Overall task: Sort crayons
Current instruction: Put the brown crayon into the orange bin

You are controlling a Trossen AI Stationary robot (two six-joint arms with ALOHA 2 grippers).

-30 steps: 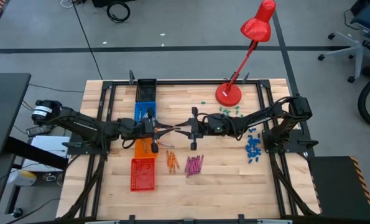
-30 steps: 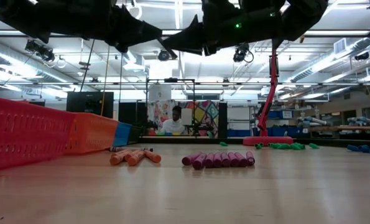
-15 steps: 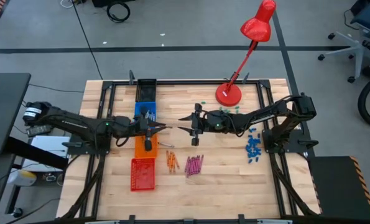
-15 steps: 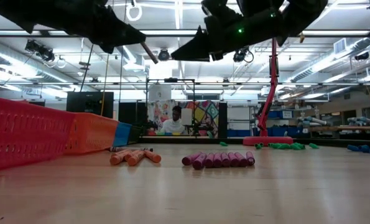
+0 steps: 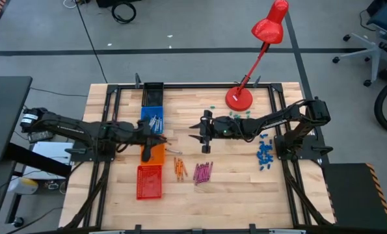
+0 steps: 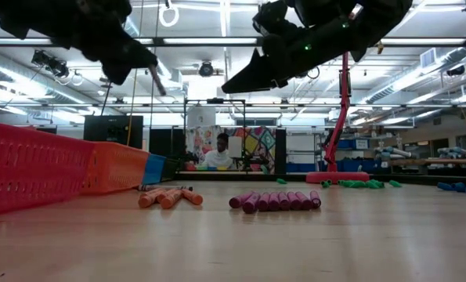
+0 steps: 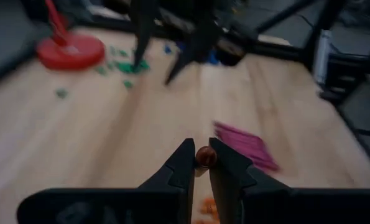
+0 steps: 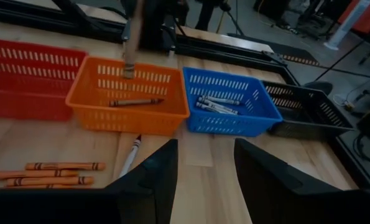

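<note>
Orange basket [image 8: 127, 94] holds one crayon [image 8: 135, 102] lying on its floor; we see the blue basket [image 8: 231, 99] next to it with several grey crayons [image 8: 217, 104], then a black basket [image 8: 301, 111] whose contents we can't make out, and a red basket [image 8: 29, 78] on the other side. On the table we see loose orange crayons [image 8: 48, 174], a pink pile [image 6: 276, 200], and one white crayon [image 8: 130, 155] just beside the orange basket. Left gripper [image 7: 198, 163] hangs above the orange basket, jaws pinching a brown crayon [image 7: 204, 155] end-on. Right gripper [image 8: 204, 163] hovers mid-table, jaws spread, nothing between them. Green bits [image 5: 239, 115] lie near the red lamp [image 5: 240, 97], blue bits [image 5: 265, 153] by the right arm's base.
</note>
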